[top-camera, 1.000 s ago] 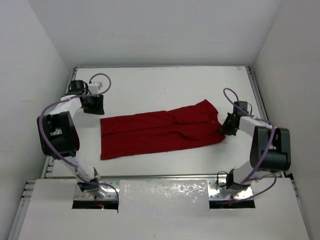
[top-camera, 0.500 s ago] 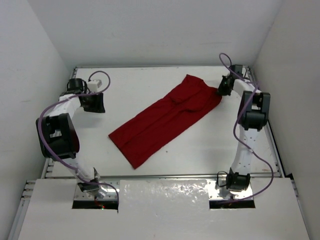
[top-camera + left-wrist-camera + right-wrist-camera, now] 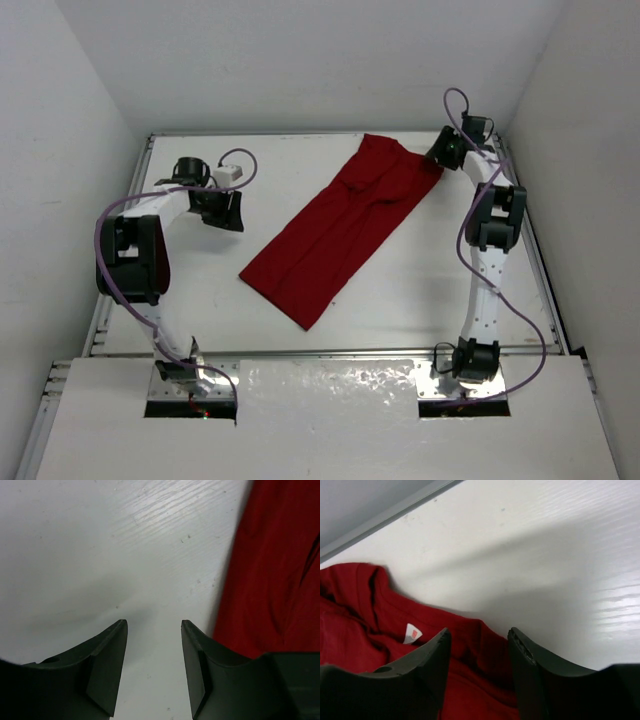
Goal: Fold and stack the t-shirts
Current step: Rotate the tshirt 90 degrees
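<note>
So the t-shirt (image 3: pixel 335 235) is lying on the counter (image 3: pixel 300 165) as a long narrow strip, running diagonally from a near-left corner up to the far-right corner. The right gripper (image 3: pixel 440 158) is sitting right at that far end. In its wrist view the fingers are standing apart with the collar edge and the white label (image 3: pixel 411 633) just beyond the tips, and some cloth is showing in the gap. The left gripper (image 3: pixel 228 212) is hanging over bare counter, also spread apart, with the shirt's long edge just off to its right. I'm guessing the near-left end is the left arm's job, since it's sitting closer to it.
</note>
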{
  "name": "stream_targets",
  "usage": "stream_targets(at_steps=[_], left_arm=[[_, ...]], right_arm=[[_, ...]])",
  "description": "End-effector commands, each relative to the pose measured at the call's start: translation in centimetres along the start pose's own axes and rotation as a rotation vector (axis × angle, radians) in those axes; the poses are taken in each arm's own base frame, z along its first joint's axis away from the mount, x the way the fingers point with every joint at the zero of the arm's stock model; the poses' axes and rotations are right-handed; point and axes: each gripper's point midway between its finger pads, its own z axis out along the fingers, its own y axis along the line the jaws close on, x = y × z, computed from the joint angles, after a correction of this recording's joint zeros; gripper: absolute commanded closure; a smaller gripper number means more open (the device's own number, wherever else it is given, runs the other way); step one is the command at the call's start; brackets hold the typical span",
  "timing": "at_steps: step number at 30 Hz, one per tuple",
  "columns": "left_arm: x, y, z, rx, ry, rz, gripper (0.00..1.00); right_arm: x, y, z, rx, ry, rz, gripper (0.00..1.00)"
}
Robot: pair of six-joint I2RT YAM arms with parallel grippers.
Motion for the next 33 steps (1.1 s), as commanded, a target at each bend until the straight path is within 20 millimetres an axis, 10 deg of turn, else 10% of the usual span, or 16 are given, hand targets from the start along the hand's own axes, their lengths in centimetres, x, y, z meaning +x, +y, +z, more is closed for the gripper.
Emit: stream_targets(at_steps=[1, 10, 17, 19, 20, 22, 23, 25, 27, 33], left_arm=[[-1.9, -0.6, -0.3, 0.039, -0.060, 0.040, 0.55], [-1.6, -0.9, -0.5, 0.045, -0.059, 0.054, 0.55], [-1.8, -1.5, -1.5, 0.051, -0.071, 0.056, 0.55], [-2.1, -2.0, -2.2, 0.057, -0.095, 0.064, 0.55], [-2.2, -2.2, -2.3, 0.059, -0.101, 0.066, 0.55], [-2.5, -2.6, -3.0, 0.057, -0.124, 0.073, 0.55], [-2.3, -2.8, -3.0, 0.055, -0.123, 0.075, 0.55], [-2.2, -3.2, -3.2, 0.058, -0.123, 0.080, 0.55], [-2.3, -3.7, -3.3, 0.068, -0.126, 0.089, 0.55], [-3.8, -4.5, -4.5, 0.078, -0.183, 0.106, 0.55]], right_arm=[[-4.6, -2.2, -2.6, 0.062, -0.115, 0.028, 0.49], [-9.5, -4.5, -6.8, 0.147, -0.205, 0.003, 0.35], [-3.7, -3.1, -10.5, 0.196, -0.099, 0.119, 0.08], [-1.0, -2.7, -13.5, 0.193, -0.121, 0.217, 0.08], [5.0, -4.2, -14.0, 0.226, -0.043, 0.257, 0.08], [5.1, -1.4, -18.0, 0.194, -0.114, 0.247, 0.01], [9.6, -1.9, -19.0, 0.228, -0.041, 0.232, 0.01], [11.9, 2.3, -22.0, 0.163, -0.042, 0.179, 0.01], [19.2, 5.7, -23.6, 0.099, 0.054, 0.124, 0.01], [31.6, 13.8, -29.5, -0.115, 0.174, 0.128, 0.16]])
